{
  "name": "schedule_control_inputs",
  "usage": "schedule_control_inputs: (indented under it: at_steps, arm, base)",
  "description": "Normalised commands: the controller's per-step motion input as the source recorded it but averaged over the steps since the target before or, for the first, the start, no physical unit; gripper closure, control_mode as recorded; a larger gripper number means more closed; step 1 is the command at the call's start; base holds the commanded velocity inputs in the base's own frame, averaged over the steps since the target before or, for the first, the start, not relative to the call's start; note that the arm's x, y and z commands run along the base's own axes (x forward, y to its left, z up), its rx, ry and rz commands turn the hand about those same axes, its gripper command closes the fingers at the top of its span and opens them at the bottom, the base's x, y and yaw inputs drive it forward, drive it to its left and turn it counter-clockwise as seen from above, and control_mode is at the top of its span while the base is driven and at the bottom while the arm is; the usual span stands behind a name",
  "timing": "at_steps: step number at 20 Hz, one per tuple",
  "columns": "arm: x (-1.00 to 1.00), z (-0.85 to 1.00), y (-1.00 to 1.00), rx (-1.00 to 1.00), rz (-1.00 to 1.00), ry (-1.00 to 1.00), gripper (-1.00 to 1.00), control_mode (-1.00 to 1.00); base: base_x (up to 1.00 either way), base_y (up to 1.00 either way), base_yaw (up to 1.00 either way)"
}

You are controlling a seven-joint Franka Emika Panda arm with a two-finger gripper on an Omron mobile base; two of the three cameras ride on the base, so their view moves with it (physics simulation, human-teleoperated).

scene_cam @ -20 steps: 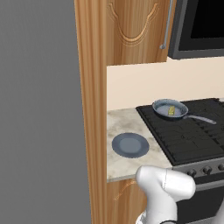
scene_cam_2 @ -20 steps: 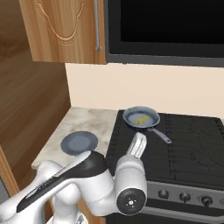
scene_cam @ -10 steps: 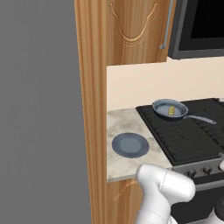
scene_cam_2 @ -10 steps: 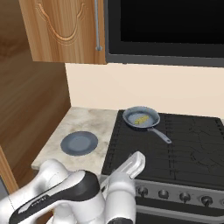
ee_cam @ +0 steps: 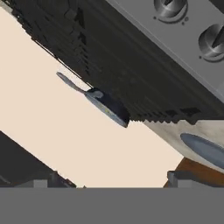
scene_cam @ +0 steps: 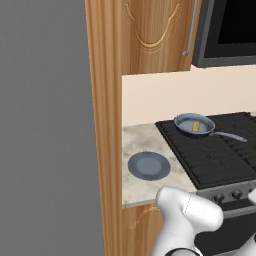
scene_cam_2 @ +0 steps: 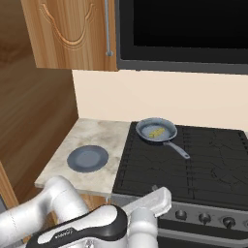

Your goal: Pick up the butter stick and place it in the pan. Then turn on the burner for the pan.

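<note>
Right base view: butter stick [scene_cam_2: 156,132] in pan [scene_cam_2: 144,129], gripper apart.

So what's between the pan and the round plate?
In the right base view, bare marble counter and the cooktop's black edge separate the pan from the plate.

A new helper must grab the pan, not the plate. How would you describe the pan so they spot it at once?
Find the black cooktop under the dark microwave. At its back left corner sits the pan, round and grey-blue. Unlike the flat plate on the marble counter, it has a long thin handle and a butter stick inside.
</note>
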Motion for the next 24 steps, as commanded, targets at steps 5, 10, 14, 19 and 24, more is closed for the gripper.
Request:
schedule_control_inputs:
  at_steps: [5,10,14,19,24]
  arm:
    - [0.00,-0.40,-0.33,0.17,0.00,0.00,-1.00,-1.00]
    - [0.00,-0.36,-0.22,0.16,0.00,-0.01,-1.00,-1.00]
    - [0.03,-0.45,-0.01,0.10,0.00,0.00,-1.00,-1.00]
    - [0.00,-0.51,0.00,0.10,0.00,0.00,-1.00,-1.00]
    - [0.05,-0.34,0.00,0.10,0.00,0.00,-1.00,-1.00]
  base:
    - [0.00,0.00,0.00]
    - [0.00,0.00,0.00]
    - [0.00,0.00,0.00]
    - [0.00,0.00,0.00]
    - [0.00,0.00,0.00]
